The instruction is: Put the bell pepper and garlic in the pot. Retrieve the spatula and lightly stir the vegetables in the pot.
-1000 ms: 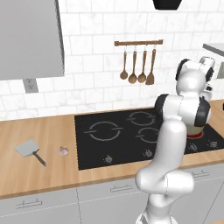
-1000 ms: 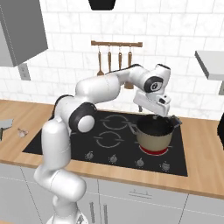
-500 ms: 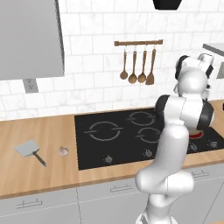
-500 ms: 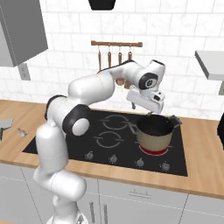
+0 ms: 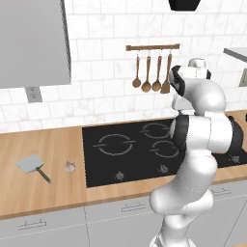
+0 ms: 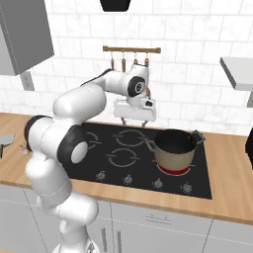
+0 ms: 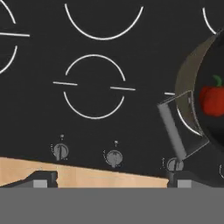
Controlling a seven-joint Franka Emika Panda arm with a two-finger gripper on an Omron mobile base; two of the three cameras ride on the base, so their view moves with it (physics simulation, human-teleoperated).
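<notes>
Pot: the round tan-brown cooking pot with a dark rim [image 6: 173, 147] stands on the front right burner of the black glass cooktop [image 6: 123, 153], over a white-marked ring; a sensible place for it, since the vegetables are to be stirred there.
Pepper: the small glossy red bell pepper with a green stem [image 7: 213, 99] lies inside the pot, on its dark floor, so half of the loading looks done.
Garlic: the small pale pinkish-white garlic bulb [image 5: 70, 167] sits on the wooden counter [image 5: 34, 198], just beyond the cooktop's left edge and well apart from the pot.
Spatula: the flat light-grey square-bladed spatula with a thin dark handle [image 5: 33, 167] lies on the same counter, just left of the garlic and not touching it, farther from the cooktop.
Gripper: the white two-finger gripper [image 6: 133, 121] hangs above the front middle of the cooktop, left of the pot and clear of its rim, pointing down.
Fingers: spread wide with nothing between them, as suits a hand that has no load.
Hanging tools: the brown wooden spoons and turner on the wall rail [image 5: 152, 47] hang behind the cooktop and are not the stirring tool.
Next step, judged: the garlic is probably next, which calls for a long reach left across the cooktop.
</notes>
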